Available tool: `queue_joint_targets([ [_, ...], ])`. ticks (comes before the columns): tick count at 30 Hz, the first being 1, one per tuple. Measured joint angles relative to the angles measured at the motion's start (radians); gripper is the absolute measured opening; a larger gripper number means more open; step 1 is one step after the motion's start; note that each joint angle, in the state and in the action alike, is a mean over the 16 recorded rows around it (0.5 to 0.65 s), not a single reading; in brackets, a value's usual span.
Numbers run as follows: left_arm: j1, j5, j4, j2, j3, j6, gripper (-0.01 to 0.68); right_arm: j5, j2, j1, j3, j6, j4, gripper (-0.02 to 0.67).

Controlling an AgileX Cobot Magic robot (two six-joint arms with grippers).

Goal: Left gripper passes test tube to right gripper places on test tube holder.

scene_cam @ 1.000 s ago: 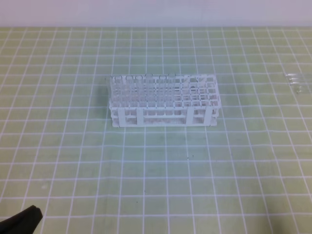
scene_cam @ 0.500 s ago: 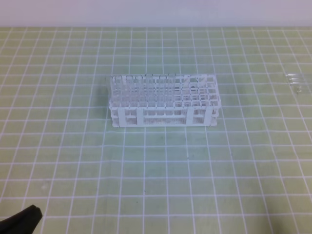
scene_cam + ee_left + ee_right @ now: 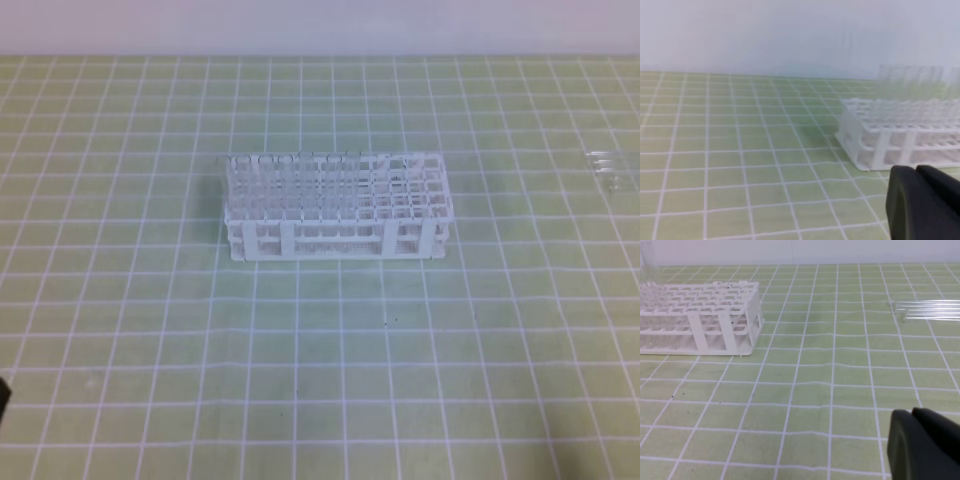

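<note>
Both the left hand and right hand sit closed and empty; the test tube, seemingly one of several, could roll off the counter if nudged.

It is looking like a laboratory bench: a white test tube holder is standing on a green grid-lined mat, with what are probably clear glass tubes lying nearby.
</note>
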State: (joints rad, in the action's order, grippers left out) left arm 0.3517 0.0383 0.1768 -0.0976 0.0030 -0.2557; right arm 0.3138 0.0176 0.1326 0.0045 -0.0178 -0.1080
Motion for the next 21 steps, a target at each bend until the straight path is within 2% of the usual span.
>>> queue_joint_targets([
  [5, -0.093, -0.004, 0.000, 0.021, 0.002, -0.004, -0.002, 0.000, -0.001, 0.000, 0.000, 0.000, -0.001, -0.016],
  [9, -0.136, -0.001, 0.000, 0.049, 0.004, -0.006, -0.002, 0.000, -0.001, 0.000, 0.000, 0.000, -0.002, -0.016],
  [21, -0.172, 0.011, 0.000, 0.119, 0.009, -0.008, -0.002, 0.001, -0.001, 0.000, 0.000, 0.000, -0.005, -0.016],
])
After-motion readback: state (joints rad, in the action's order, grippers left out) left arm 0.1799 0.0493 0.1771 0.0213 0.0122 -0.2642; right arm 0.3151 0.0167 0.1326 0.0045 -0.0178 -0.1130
